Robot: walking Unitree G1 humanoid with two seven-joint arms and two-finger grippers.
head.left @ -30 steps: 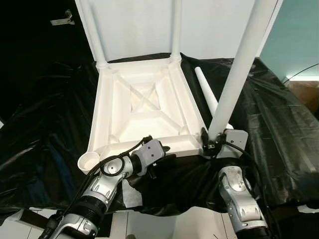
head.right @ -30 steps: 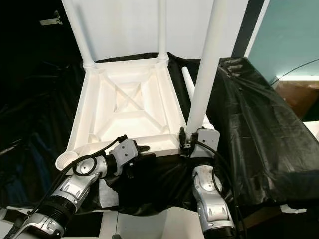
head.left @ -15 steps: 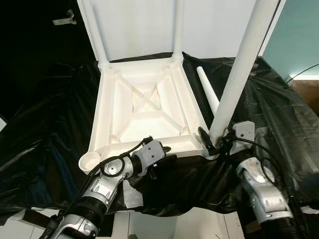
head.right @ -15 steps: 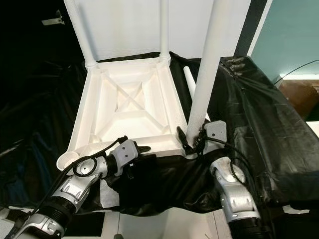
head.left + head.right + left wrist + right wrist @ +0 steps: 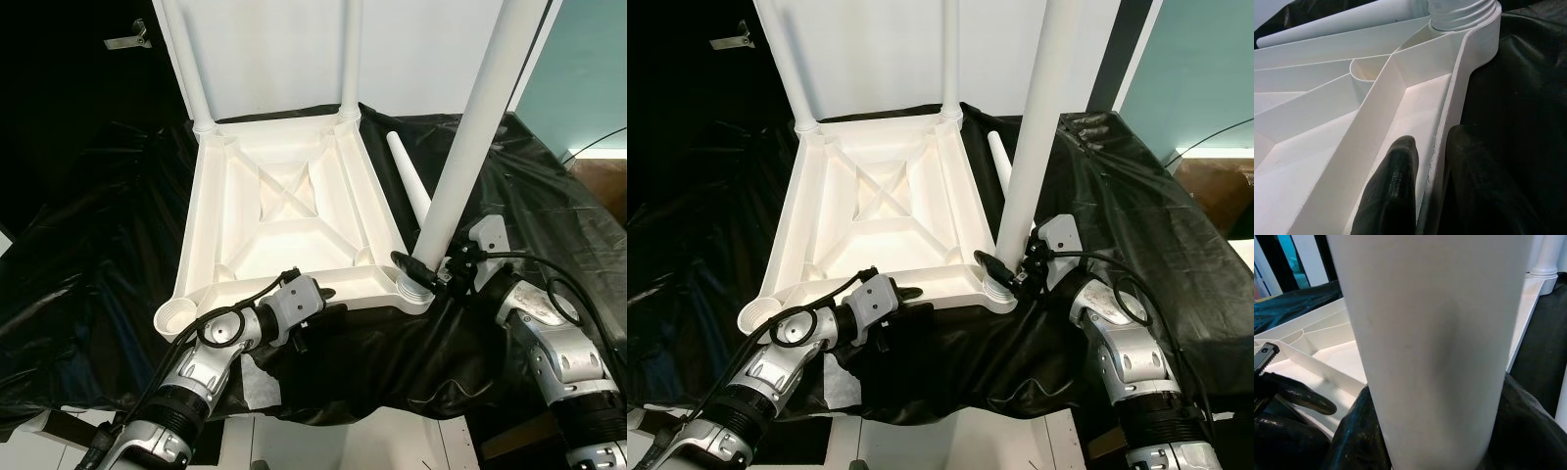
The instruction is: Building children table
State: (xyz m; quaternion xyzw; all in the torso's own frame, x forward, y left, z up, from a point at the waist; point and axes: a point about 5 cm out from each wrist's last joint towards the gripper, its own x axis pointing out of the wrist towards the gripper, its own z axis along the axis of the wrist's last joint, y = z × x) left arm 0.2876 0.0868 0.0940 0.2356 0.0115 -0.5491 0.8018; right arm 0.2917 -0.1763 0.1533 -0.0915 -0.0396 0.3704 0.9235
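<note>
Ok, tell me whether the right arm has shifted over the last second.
Yes. The right gripper still clasps the table leg at the upside-down tabletop's near right corner, but its wrist and forearm have swung outward to the robot's right, away from the tabletop's front edge.

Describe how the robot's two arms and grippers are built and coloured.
Both arms are ribbed silver metal with black joints and looping black cables. The left gripper and right gripper each have a grey housing block and two long, rounded black fingers.

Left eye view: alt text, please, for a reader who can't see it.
The right pincer grips an upright white leg at the near right corner of an upturned white tabletop on black sheeting. The left pincer clamps its near rim; a loose leg lies behind.
</note>
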